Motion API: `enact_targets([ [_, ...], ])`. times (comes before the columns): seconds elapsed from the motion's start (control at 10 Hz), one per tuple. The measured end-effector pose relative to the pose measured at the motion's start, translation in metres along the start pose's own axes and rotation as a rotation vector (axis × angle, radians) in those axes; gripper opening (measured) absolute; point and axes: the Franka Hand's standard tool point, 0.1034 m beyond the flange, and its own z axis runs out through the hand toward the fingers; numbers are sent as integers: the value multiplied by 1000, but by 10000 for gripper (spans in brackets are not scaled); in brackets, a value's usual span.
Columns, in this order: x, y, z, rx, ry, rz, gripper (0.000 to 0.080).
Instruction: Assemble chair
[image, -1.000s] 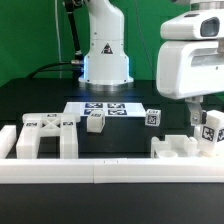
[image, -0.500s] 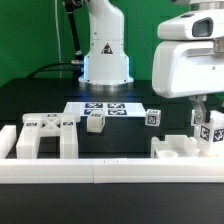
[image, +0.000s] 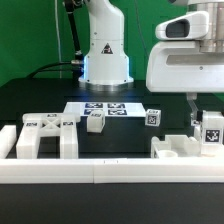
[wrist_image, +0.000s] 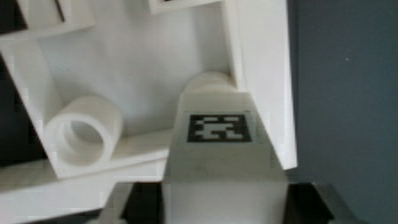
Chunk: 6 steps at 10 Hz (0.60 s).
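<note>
Chair is lying in loose parts, nothing is looking fully joined yet, so the task is sitting near its start; gripper (image: 205, 118) is clamping narrow on a tagged post (image: 211, 130), and the wrist view is showing that post (wrist_image: 217, 130) sitting between the jaws with its tag facing the camera

Post is standing upright at the exterior view's right, in the low slab (image: 176, 148) lying by the rail (image: 100, 170). Wrist view is showing the slab's round socket (wrist_image: 79, 135) just beside the post, so the step in hand is probably fitting the post into the slab

Frame (image: 40, 135) is standing on the worktop (image: 30, 100) at the exterior view's left, well apart from the slab. Two small tagged blocks are waiting near the marker board (image: 103, 107), untouched

Remaining, by my reading: seating this post, adding both small blocks, then bringing frame and slab together, so almost everything is waiting to be done
</note>
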Motion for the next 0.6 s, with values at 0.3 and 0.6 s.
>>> enact_targets([
  [0.3, 0, -1, 1, -1, -11, 343, 288],
  [0.6, -1, -2, 1, -4, -12, 540, 297],
])
